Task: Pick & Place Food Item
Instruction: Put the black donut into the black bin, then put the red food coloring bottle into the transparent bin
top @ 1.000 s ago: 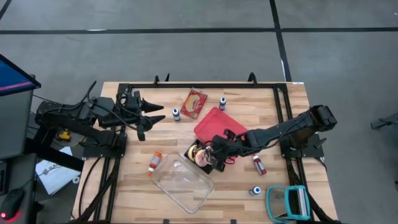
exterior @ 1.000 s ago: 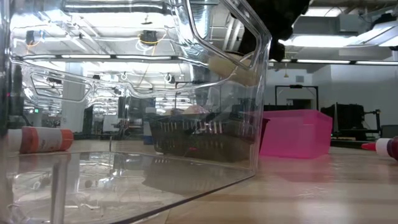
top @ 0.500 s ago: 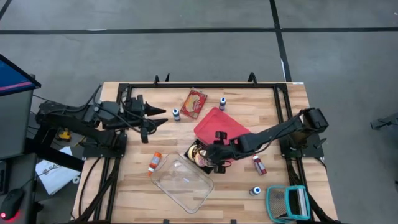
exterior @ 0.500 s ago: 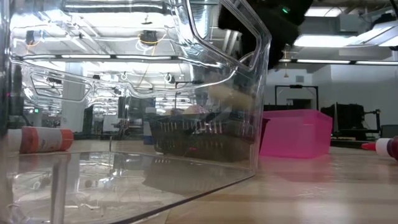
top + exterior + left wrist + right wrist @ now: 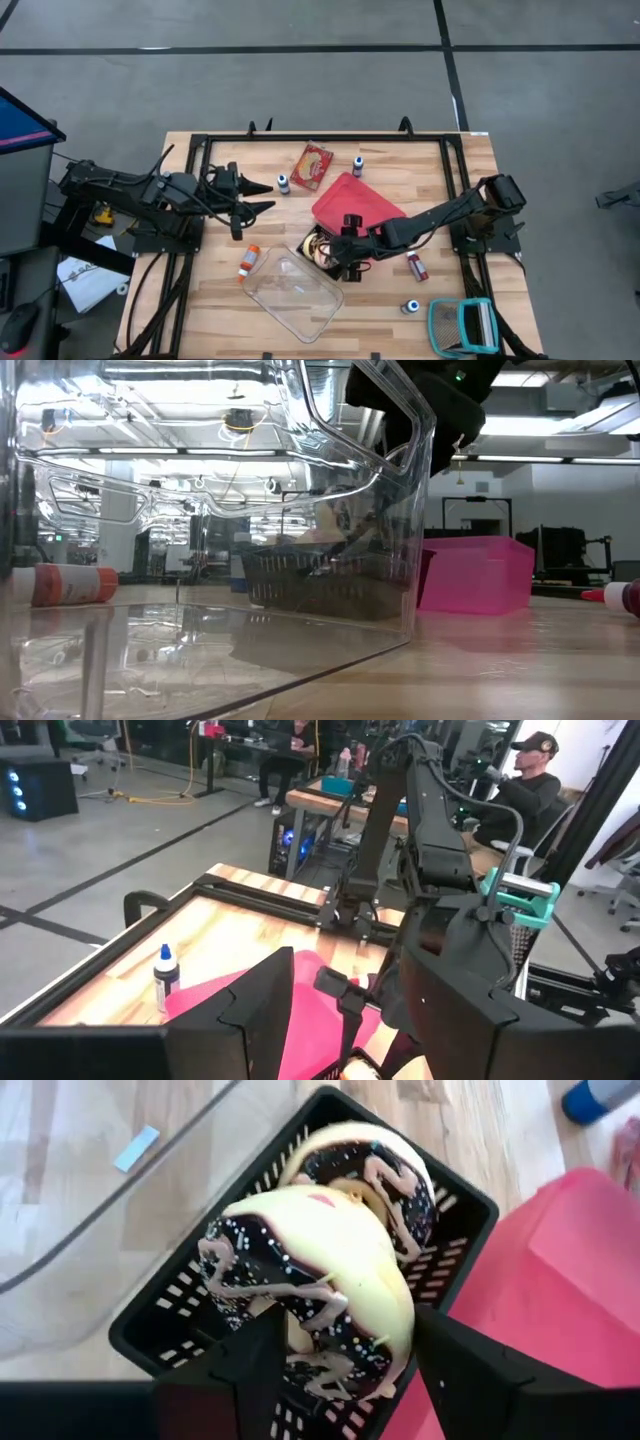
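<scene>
Two chocolate-iced donuts lie in a black mesh basket at the table's middle. The nearer donut leans tilted on the farther one. My right gripper hangs open just above the basket, slanting down from the right, with one finger on each side of the nearer donut. My left gripper hovers open and empty over the table's left part, pointing toward the right.
A clear plastic container lies just in front of the basket, and a pink bin stands behind it. A red packet lies at the back. Small bottles are scattered about. A teal holder sits at the near right.
My right gripper has come down over the basket with a donut and let it go. The donut, earlier held just above the basket, now lies in it against the other one. My left gripper has drifted slightly down and toward the right.
</scene>
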